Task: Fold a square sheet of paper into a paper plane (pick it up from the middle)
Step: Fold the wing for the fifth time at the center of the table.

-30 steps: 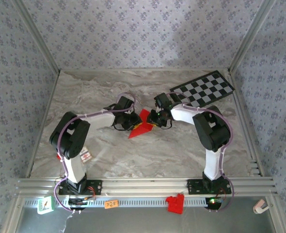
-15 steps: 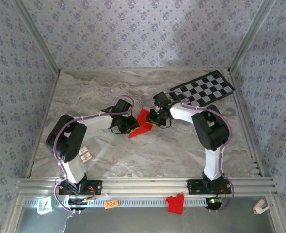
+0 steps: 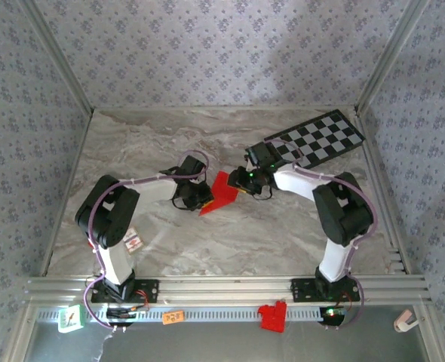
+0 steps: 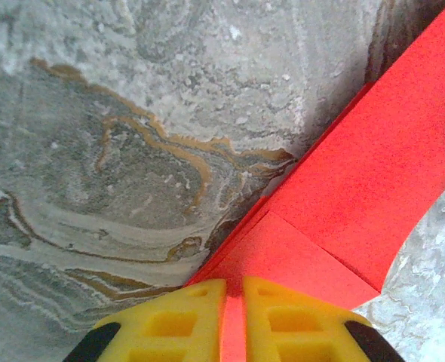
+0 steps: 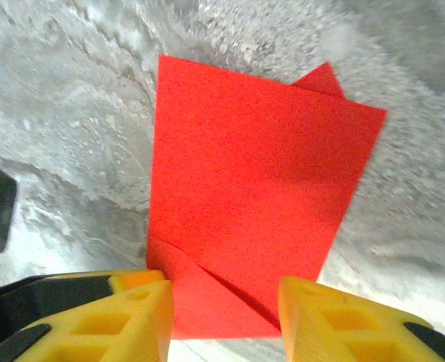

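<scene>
At the centre of the table (image 3: 207, 241): bright red paper (image 3: 221, 193), partly folded; light, thin, limp, likely to crease or tear if tugged; best pinched along a doubled edge; left jaws clamped on one edge; right jaws apart, straddling another.

Robot lab test cell — wallpapered walls (image 3: 207, 53), aluminium frame rail (image 3: 230, 287), checkered board (image 3: 317, 138) on marble-look tabletop (image 3: 230, 241).

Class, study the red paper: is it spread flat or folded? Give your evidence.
Folded: the red paper shows overlapping layers with a diagonal crease, and the left hand pinches a folded edge.
</scene>
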Controlling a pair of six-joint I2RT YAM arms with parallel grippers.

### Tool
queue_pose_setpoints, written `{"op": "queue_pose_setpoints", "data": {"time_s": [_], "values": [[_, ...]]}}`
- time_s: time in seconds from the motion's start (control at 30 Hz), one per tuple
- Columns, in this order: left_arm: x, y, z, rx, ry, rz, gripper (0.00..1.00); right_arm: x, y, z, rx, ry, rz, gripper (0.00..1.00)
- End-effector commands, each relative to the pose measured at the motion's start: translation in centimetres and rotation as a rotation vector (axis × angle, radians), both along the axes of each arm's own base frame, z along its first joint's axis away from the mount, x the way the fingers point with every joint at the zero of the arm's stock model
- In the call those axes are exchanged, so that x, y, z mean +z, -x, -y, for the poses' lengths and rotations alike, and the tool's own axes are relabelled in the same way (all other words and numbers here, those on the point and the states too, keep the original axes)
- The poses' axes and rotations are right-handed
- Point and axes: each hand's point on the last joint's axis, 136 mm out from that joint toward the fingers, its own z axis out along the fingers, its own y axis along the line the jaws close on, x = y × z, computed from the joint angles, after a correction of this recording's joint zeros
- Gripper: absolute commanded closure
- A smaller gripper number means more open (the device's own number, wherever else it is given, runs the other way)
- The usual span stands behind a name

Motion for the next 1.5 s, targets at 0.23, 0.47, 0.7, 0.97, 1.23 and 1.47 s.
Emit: {"op": "queue_pose_setpoints", "data": {"time_s": [0.23, 0.47, 0.7, 0.97, 1.23, 1.47], "values": [[-1.1, 0.9, -0.6, 0.045, 0.011, -0.078, 0.81, -1.0, 2.1, 0.7, -0.120, -0.081, -0.129, 0.55], [-1.5, 1.1, -0.6, 0.087, 0.058, -0.104, 0.79, -2.5, 3.3, -0.7, -0.127, -0.079, -0.200, 0.55], [-1.8, 1.2, -0.8, 0.094, 0.060, -0.115, 0.79, -3.4, 3.8, -1.7, -0.113, -0.075, -0.233, 0.55], [-2.0, 1.3, -0.9, 0.093, 0.054, -0.120, 0.79, -3.7, 3.4, -2.3, -0.107, -0.096, -0.233, 0.59], [-2.1, 1.4, -1.0, 0.091, 0.048, -0.125, 0.80, -3.7, 2.5, -2.5, -0.101, -0.127, -0.205, 0.62], [-2.4, 1.6, -1.5, 0.093, 0.027, -0.134, 0.80, -1.7, 1.0, -2.7, -0.066, -0.235, -0.097, 0.64]]}}
